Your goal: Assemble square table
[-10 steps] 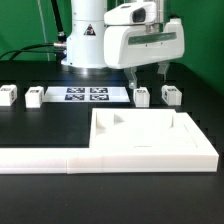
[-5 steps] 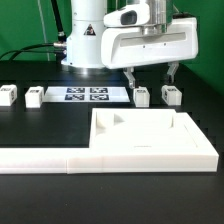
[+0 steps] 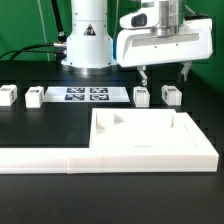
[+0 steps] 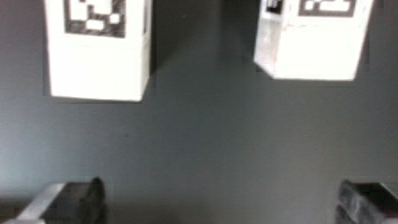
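The square tabletop [image 3: 150, 135] lies flat at the front of the exterior view's right. Four small white tagged legs lie in a row behind it: two at the left [image 3: 8, 95] [image 3: 35, 97] and two at the right [image 3: 141, 96] [image 3: 170, 96]. My gripper [image 3: 165, 76] hangs open just above the right pair, touching neither. In the wrist view, two legs [image 4: 98, 50] [image 4: 320, 40] lie on the black table beyond my gripper [image 4: 222, 205], whose dark fingertips [image 4: 71, 202] are spread wide with nothing between them.
The marker board [image 3: 85, 95] lies between the two pairs of legs. A long low white wall [image 3: 40, 158] runs along the front edge beside the tabletop. The robot's base [image 3: 88, 45] stands behind the marker board, with a green backdrop beyond.
The gripper has moved toward the exterior view's right, from over the leg nearer the marker board to above both right legs. It has stayed open.
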`<move>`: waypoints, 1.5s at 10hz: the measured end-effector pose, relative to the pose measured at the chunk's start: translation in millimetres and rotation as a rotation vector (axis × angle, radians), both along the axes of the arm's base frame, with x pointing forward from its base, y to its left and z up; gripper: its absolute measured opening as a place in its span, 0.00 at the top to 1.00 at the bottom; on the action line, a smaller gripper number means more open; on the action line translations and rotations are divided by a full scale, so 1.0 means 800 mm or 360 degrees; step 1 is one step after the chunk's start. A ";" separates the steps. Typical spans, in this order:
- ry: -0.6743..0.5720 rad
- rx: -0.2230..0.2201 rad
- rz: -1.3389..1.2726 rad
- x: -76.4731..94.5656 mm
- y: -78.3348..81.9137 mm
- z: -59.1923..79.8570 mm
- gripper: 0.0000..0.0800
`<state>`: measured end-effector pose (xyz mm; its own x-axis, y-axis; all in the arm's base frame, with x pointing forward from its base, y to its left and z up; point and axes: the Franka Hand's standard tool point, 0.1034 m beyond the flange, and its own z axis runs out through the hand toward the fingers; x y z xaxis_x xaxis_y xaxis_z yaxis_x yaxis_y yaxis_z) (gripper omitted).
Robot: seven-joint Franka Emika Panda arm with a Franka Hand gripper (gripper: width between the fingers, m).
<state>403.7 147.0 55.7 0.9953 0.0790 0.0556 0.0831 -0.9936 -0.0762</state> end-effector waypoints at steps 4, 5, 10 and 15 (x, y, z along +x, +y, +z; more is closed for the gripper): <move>0.0293 -0.0052 0.0028 -0.009 0.015 -0.002 0.19; 0.0423 -0.0078 0.0046 -0.020 0.015 -0.002 0.19; 0.0930 -0.0140 0.0101 -0.022 0.020 -0.004 0.19; 0.1359 -0.0201 0.0138 -0.036 0.037 -0.017 0.19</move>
